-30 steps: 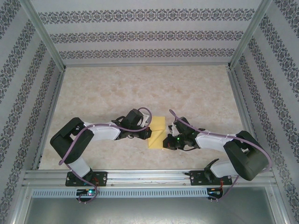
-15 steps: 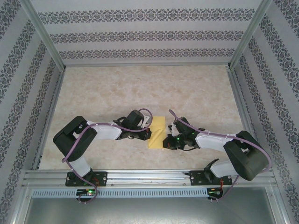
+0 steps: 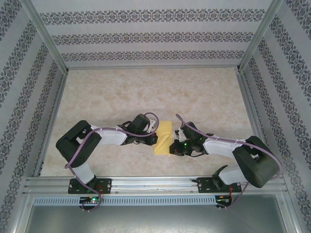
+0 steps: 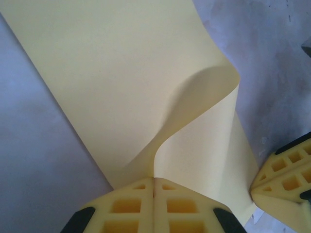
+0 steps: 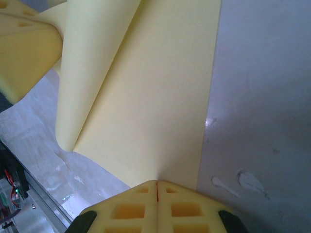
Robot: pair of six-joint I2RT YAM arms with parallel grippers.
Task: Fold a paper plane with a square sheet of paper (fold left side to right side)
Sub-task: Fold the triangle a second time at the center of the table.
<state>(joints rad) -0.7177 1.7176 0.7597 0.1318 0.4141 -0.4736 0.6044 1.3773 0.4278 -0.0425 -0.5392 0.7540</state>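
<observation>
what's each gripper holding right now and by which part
The square sheet of paper: left gripper pinches its curled-up left edge, right gripper its right edge.

The left arm point(image 3: 107, 137) and right arm point(image 3: 221, 145) reach inward from their bases at the near edge. Their elbows are bent outward and their forearms lie low, pointing at each other near the middle. The left gripper point(image 3: 154, 139) comes in from the left, its fingers point(image 4: 131, 206) pressed together with the paper point(image 4: 121, 87) pinched in their seam. The right gripper point(image 3: 174, 145) comes in from the right, fingers point(image 5: 184, 208) closed against each other, tips at the paper's edge. The two grippers sit just beside one another.
</observation>
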